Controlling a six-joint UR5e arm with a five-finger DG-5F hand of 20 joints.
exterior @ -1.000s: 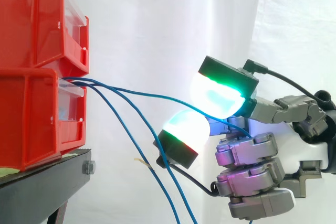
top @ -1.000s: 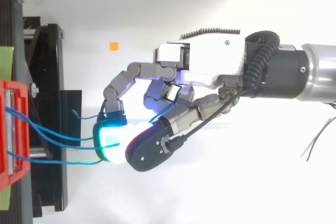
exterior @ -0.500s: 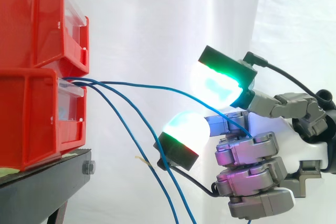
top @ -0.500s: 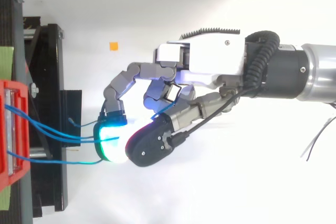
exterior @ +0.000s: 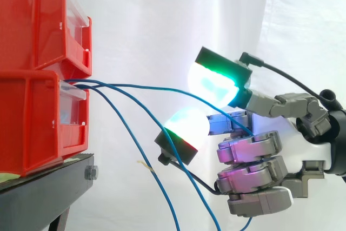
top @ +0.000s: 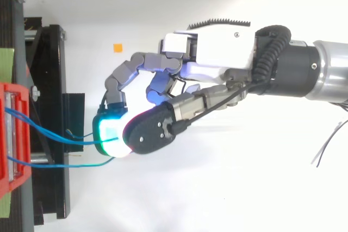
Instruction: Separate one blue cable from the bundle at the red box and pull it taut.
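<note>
Several thin blue cables come out of the lower red bin (exterior: pixel 32 123) at the left. One blue cable (exterior: pixel 162 88) arcs rightwards, passes between the hand's two glowing green-cyan fingertip pads (exterior: pixel 211 82) and runs in among the curled fingers of the hand (exterior: pixel 254 155). A short blue end shows below the hand. The other cables (exterior: pixel 130 139) droop down past the lower pad (exterior: pixel 186 128). From above, the hand (top: pixel 217 58) reaches left, its pads close together over the cables (top: pixel 60 138) just off the stand.
An upper red bin (exterior: pixel 32 20) sits stacked on the lower one, both on a black stand (exterior: pixel 43 193). From above the stand's black frame (top: pixel 49 107) juts toward the hand. A small orange marker (top: pixel 117 48) lies on the white floor.
The hand has shifted a little left and up, toward the bins. The held cable's arc now sits higher, and from above two cables have drawn together.
</note>
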